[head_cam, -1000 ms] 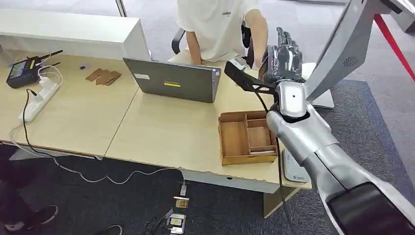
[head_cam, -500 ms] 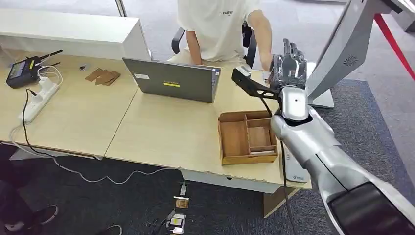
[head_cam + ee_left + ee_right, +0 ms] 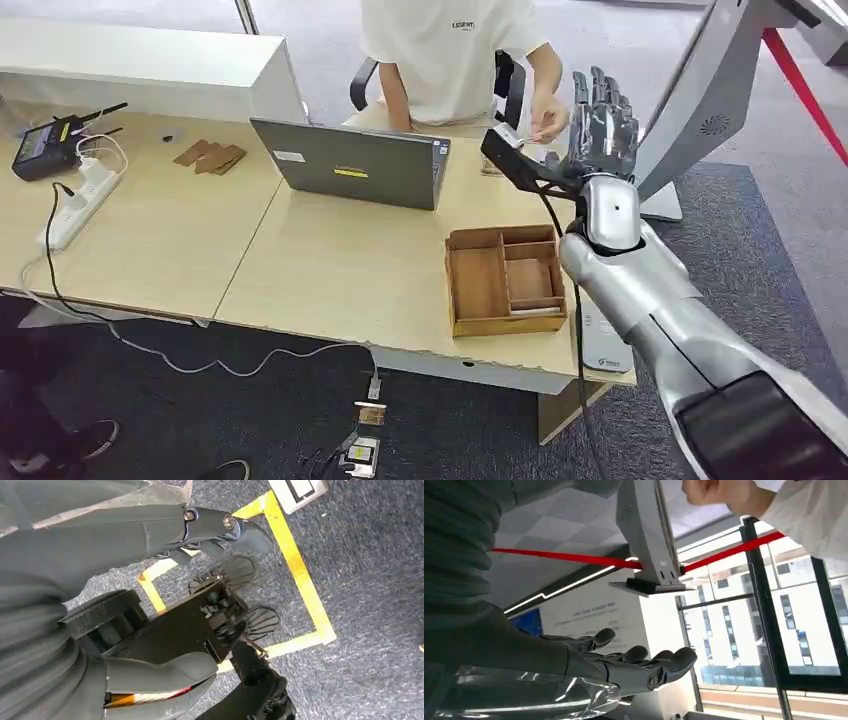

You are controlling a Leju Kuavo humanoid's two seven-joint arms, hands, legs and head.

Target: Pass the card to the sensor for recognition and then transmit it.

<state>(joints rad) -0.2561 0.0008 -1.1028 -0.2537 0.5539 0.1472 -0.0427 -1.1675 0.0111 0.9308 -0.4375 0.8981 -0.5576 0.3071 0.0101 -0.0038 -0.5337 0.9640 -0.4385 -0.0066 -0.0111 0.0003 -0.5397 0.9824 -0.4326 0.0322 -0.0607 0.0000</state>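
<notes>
Pale wood covers the bench [image 3: 330, 270], with grey carpet around it. A small white card [image 3: 540, 135] is pinched in a person's hand [image 3: 549, 118], just beside the robot's raised right hand [image 3: 600, 125], whose fingers [image 3: 644, 662] are spread flat and hold nothing. Its left hand [image 3: 200, 527] hangs over carpet, fingers apparently loose and bare (hard to judge). Likely risk: thin, smooth card slipping between rigid metal fingers at handover. Nearby stand a compartmented wooden tray [image 3: 505, 280] and grey laptop [image 3: 350, 160].
</notes>
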